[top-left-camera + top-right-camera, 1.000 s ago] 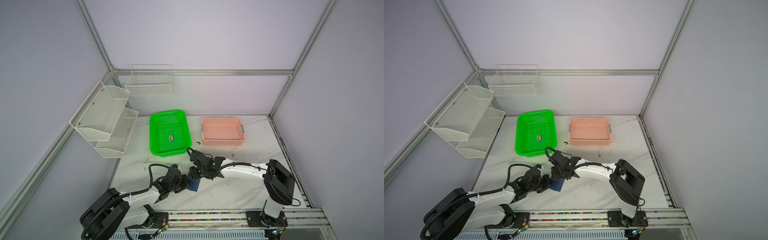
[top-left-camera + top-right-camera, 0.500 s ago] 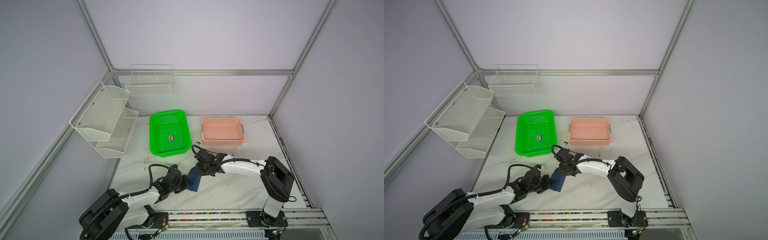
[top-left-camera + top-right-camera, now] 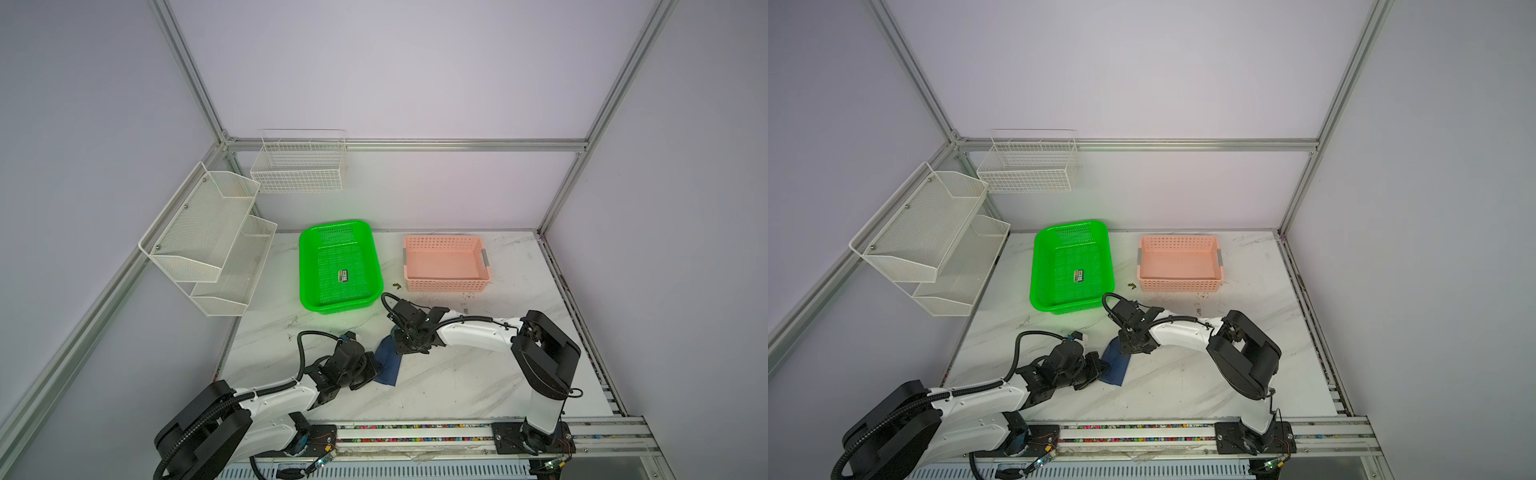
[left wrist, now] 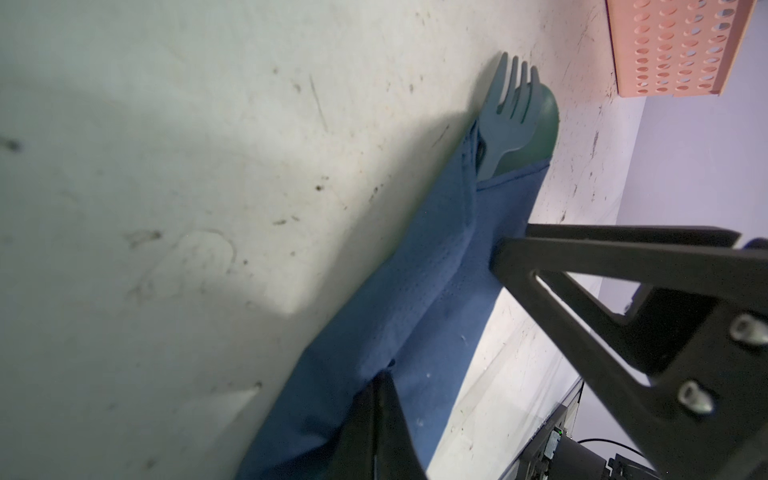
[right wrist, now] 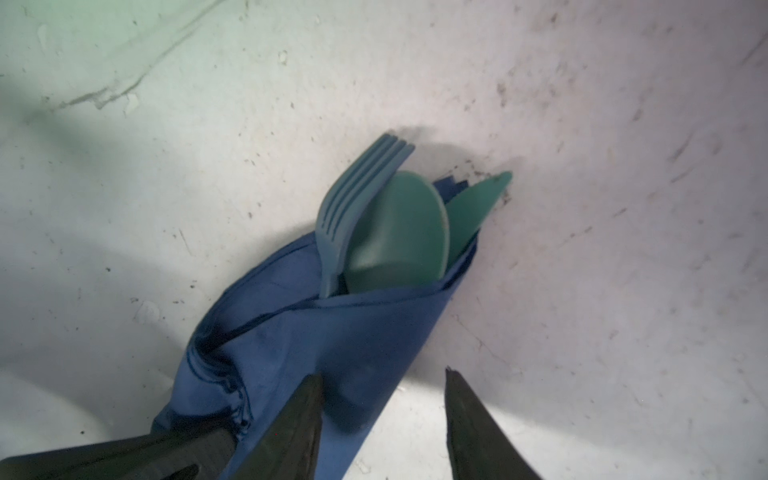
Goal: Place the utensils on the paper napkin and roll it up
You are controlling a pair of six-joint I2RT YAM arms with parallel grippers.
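The left gripper (image 4: 376,415) has its jaws pressed together on one end of the paper napkin (image 4: 415,299); the blue sheet runs straight into the pinch. The right gripper (image 5: 380,374) stands half spread. One fingertip (image 5: 305,407) lies over the napkin and its partner is over bare table, with nothing clamped between them. In the left wrist view, the tip of a right finger meets the side of the roll.

The napkin is a dark navy sheet wrapped loosely into a long bundle. It is creased and bunched where the fingers are, and a fine dimpled texture shows up close. The heads of the utensils (image 5: 395,224) stick out of its open end:
- a four-tined fork (image 5: 345,208), grey-blue;
- a round spoon (image 5: 399,232), greener teal, with the fork leaning against its bowl;
- the pointed tip of a knife (image 5: 473,203) just behind, also greener teal.

Their handles are hidden inside the wrap.

In both top views the bundle lies low and near the middle of the frame (image 3: 388,365) (image 3: 1116,368), on the white marble table (image 3: 457,382). The left gripper (image 3: 374,365) is at its lower left and the right gripper (image 3: 402,348) at its upper right. Higher in the frame sit a green basket (image 3: 336,306) holding a small card (image 3: 343,275) and, to its right, a pink basket (image 3: 446,284). Both are well apart from the napkin.
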